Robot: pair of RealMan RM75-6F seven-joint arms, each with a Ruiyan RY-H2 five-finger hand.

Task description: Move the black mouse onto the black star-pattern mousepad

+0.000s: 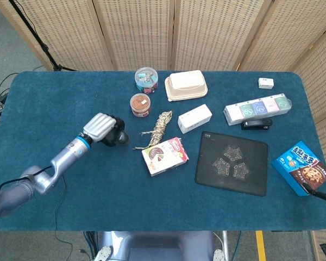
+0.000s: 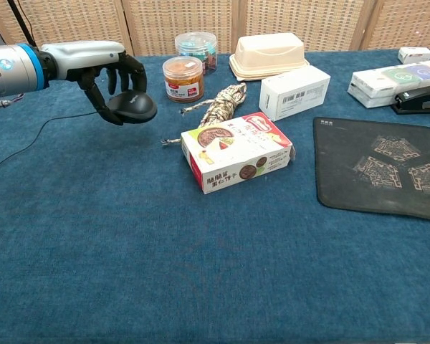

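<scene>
Left hand [image 2: 113, 77] has its dark fingers curled around the black mouse [image 2: 132, 107], carrying it above the blue felt bench [image 2: 201, 272], left of the snack box [image 2: 236, 152]. Best to clear that box and the frayed rope [image 2: 218, 102], then settle flat on the star-pattern mousepad [image 2: 380, 172], thin and matte, far right. Right hand is only partly visible.

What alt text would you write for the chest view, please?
The robot's left hand holds the black mouse above the blue table, left of a snack box; the black star-pattern mousepad lies at right.
</scene>
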